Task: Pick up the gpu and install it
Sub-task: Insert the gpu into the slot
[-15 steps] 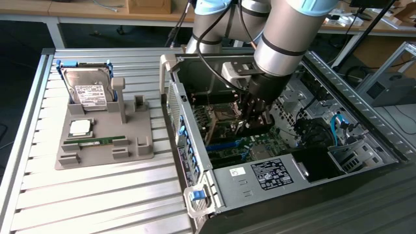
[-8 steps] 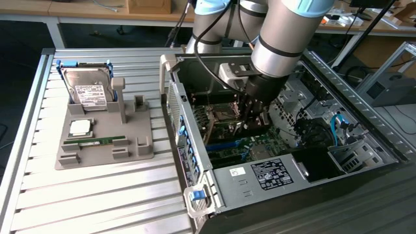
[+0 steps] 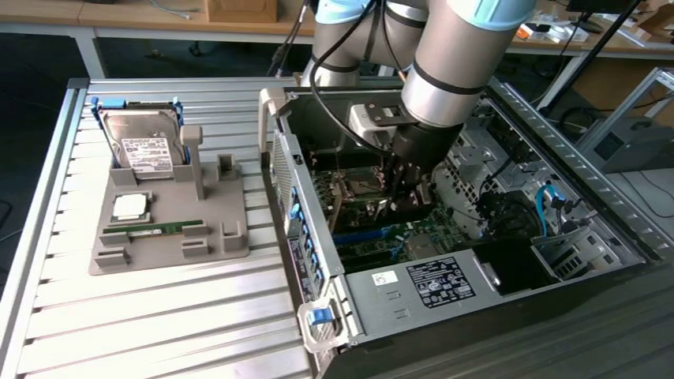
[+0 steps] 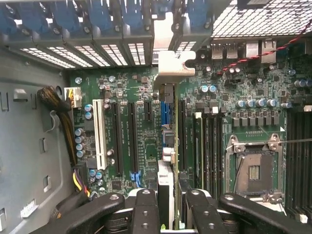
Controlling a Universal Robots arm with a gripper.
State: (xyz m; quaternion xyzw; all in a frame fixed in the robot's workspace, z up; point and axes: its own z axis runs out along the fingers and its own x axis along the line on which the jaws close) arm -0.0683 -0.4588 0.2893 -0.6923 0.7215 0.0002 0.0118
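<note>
I am reaching down into the open computer case [image 3: 589, 197], a grey steel box lying on its side on a ribbed aluminium table [image 3: 158, 316]. My pincer [image 4: 168, 209] is clenching the gpu [image 4: 166, 146] between its black fingers [image 4: 145, 209], which are studded with round screw heads. In the wrist view the card is showing edge-on: a thin board standing upright over the green motherboard [image 4: 146, 136], with its silver metal bracket [image 4: 168, 53] reaching up to the slotted rear wall of the case. The bracket is flat and bright, with a notch cut in its bent tab. I cannot tell whether the card's lower edge is touching the slot beneath it, since the card itself is hiding that line.

In the exterior view my thick grey forearm is leaving the pincer in view, and the card is showing as just a dark sliver below it.

On the exterior view's left, a matte grey plastic holder [image 3: 169, 245] is sitting on the table. It is carrying a silver hard drive [image 3: 142, 146] with a white label, a square metal-capped processor [image 3: 129, 207], and a narrow green memory stick [image 3: 156, 229]. The table's near edge is running out of frame.
</note>
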